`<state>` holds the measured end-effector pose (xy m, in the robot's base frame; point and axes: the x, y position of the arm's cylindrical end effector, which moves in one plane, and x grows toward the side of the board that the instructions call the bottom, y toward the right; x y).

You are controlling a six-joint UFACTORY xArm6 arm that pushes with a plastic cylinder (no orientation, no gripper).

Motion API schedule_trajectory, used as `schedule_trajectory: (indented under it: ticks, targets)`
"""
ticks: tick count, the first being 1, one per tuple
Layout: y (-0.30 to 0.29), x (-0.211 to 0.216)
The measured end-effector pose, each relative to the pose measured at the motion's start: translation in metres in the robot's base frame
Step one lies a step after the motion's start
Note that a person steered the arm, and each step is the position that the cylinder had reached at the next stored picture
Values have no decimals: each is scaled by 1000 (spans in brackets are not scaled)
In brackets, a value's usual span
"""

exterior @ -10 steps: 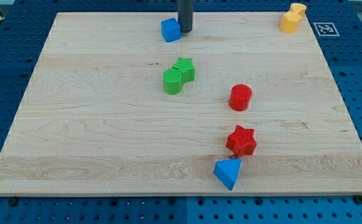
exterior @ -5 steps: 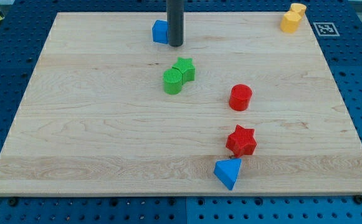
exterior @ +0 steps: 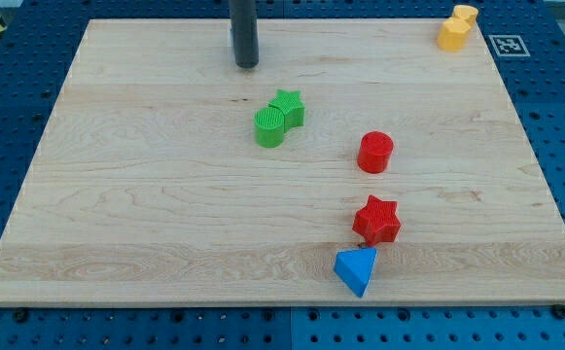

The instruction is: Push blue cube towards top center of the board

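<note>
A pale wooden bench (exterior: 146, 214) fills the view, and the dark rod, which carries no pincer, stands near its top edge, the tip (exterior: 247, 65) left of centre. The blue cube can barely be seen, mostly hidden behind the rod. Below sit a green star (exterior: 288, 105) touching a green cylinder (exterior: 270, 127), a red cylinder (exterior: 375, 153), a red star (exterior: 376, 220) and a blue triangular block (exterior: 357, 269); two yellow blocks (exterior: 456, 28) occupy the top right corner.
</note>
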<state>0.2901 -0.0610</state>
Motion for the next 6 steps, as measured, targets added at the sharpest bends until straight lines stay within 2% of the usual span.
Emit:
schedule_trajectory:
  ticks: [1, 3, 6]
  targets:
    - [-22, 1]
    - [-29, -37]
    - [-24, -16]
